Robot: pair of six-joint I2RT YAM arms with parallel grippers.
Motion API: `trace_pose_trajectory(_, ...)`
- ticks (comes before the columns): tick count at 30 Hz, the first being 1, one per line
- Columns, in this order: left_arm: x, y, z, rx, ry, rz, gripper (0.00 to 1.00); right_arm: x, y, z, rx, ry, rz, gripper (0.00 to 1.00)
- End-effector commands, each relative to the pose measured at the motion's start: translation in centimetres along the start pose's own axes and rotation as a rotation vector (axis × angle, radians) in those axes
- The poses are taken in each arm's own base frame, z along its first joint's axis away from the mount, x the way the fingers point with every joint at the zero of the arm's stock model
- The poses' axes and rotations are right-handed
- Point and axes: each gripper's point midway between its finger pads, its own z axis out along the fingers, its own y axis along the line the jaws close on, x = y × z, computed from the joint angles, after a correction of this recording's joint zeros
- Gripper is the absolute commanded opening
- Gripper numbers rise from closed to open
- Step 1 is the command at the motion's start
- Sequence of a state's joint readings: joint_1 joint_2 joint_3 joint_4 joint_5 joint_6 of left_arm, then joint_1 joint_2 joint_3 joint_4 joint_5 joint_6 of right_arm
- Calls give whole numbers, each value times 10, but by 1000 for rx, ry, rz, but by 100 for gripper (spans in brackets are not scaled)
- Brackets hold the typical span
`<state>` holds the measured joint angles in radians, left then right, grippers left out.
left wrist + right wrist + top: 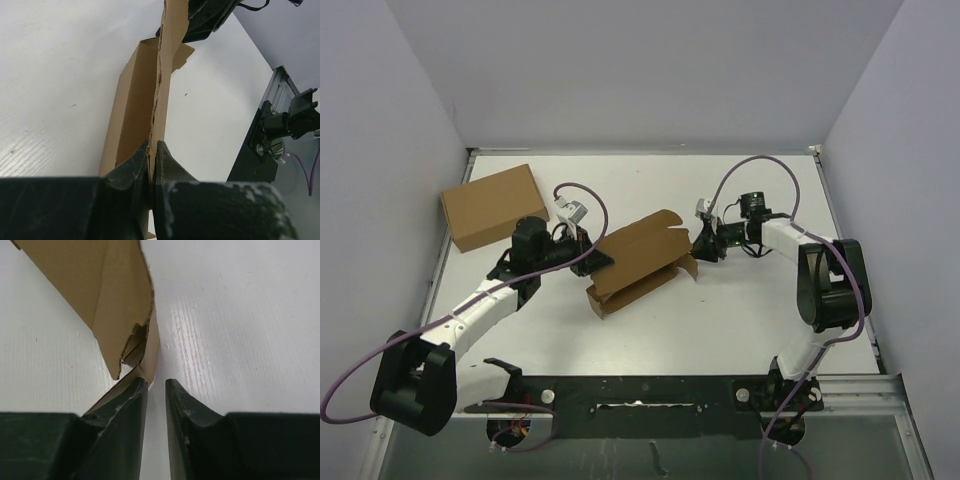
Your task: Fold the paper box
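Item one, nearest you: the black rail [650, 392] along the near edge of the table [740, 320], carrying both arm bases. Item two: your left arm [480, 308], stretched from its base toward the middle of the table. Item three: your left gripper [153, 149], jaws pinched tight on the left end of an upright panel of the paper box [638, 262]. Its wrist view shows the cardboard sandwiched between both fingertips with no gap. Item four: the paper box itself, mid-table between your two grippers. It lies slantwise, near end to the left and far end to the right. It is partly folded, with one long panel raised over a shallow trough and a flap splayed at the right end. Item five: your right gripper [156, 383], at the box's right end, jaws a narrow slit apart with bare table showing between them. A flap corner meets the tip of one finger outside the slit, so nothing is held. Item six: your right arm [828, 282], doubled back from the right side. Item seven, farthest: a plain box [492, 206], closed and flat at the far left, well apart from the paper box.
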<state>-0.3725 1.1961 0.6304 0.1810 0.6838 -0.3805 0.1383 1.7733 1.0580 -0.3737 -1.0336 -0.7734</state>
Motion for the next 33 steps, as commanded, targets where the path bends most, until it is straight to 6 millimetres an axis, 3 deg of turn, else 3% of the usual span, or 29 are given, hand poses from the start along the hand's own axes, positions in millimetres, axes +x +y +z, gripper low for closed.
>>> trace_pose_trajectory(1,-14,-13,-2,46,-44,68,0,-28,9,-2,-22,-66,-207,27)
trace_pose_trajectory(6,-13,-14,-2,51,-44,70,0,-31,18,3,-61,-74,-239,36)
trace_pose_trajectory(15,-13,-16,-3,56,-50,70,0,-32,24,4,-71,-86,-209,41)
trace_pose_trajectory(33,-14,-15,-5,46,-64,71,0,-41,34,9,-67,-135,-56,39)
